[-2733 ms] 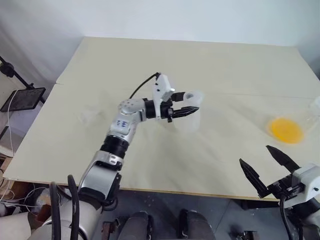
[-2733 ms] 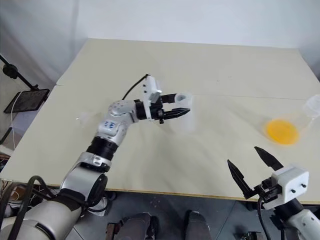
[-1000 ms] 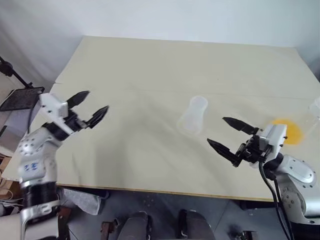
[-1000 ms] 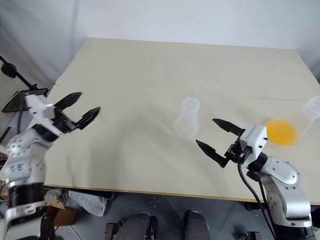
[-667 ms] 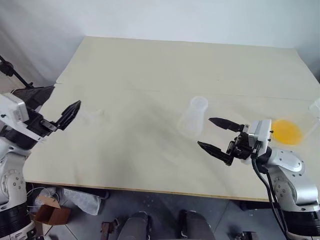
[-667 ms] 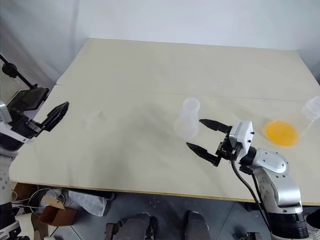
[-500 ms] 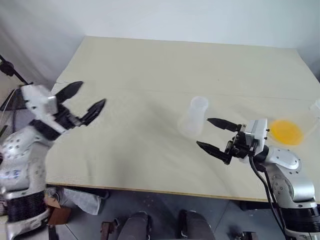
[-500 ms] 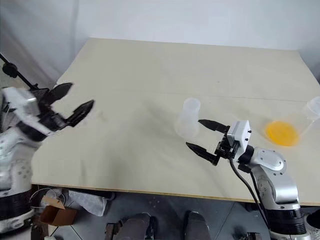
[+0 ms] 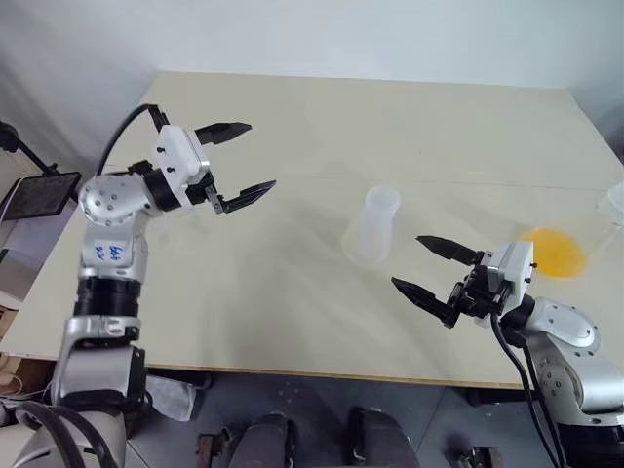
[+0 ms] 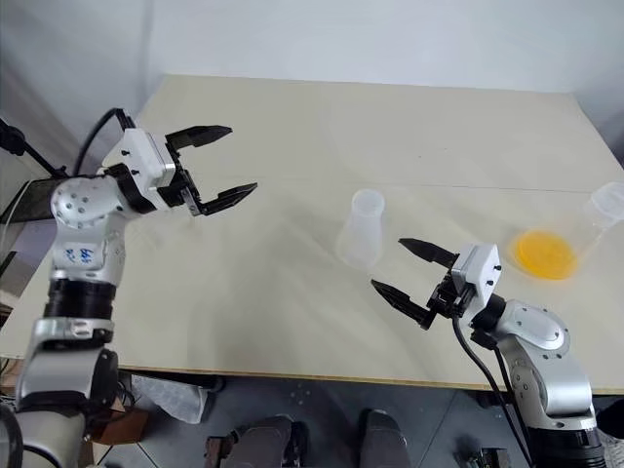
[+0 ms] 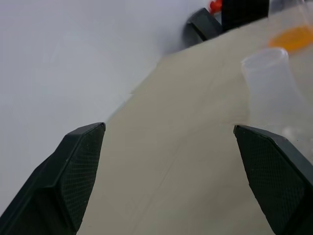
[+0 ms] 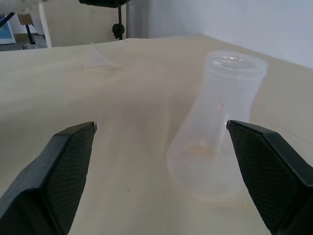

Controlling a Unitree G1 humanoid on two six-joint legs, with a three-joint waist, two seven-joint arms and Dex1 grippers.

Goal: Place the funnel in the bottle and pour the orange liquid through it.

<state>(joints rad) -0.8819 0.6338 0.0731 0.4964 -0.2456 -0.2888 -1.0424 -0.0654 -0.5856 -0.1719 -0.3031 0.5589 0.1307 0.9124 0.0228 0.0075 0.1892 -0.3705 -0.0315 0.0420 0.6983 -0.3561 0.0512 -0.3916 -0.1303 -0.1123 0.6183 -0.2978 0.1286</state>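
Right wrist view shows one bottle [image 12: 215, 122] and one funnel [image 12: 96, 58] on the bench [image 9: 292, 292]; both hands, left hand [image 9: 234, 161] and right hand [image 9: 429, 268], spread wide, hold nothing.

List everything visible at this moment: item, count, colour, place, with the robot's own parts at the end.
Table: one, pale beige, fills the middle of the head views.
Bottle: one, translucent whitish, upright near the table's middle, empty-looking.
Funnel: one, clear, resting on the table toward the robot's left, faint against the surface.
Vessel with orange liquid: one, clear with a yellow-orange pool, at the table's right edge.
Dark stand and tablet-like panel: one, black, off the table's left side.
Left gripper: one, black fingers wide apart, raised above the table's left part, holding nothing.
Right gripper: one, black fingers wide apart, near the front edge, pointing toward the bottle, holding nothing.
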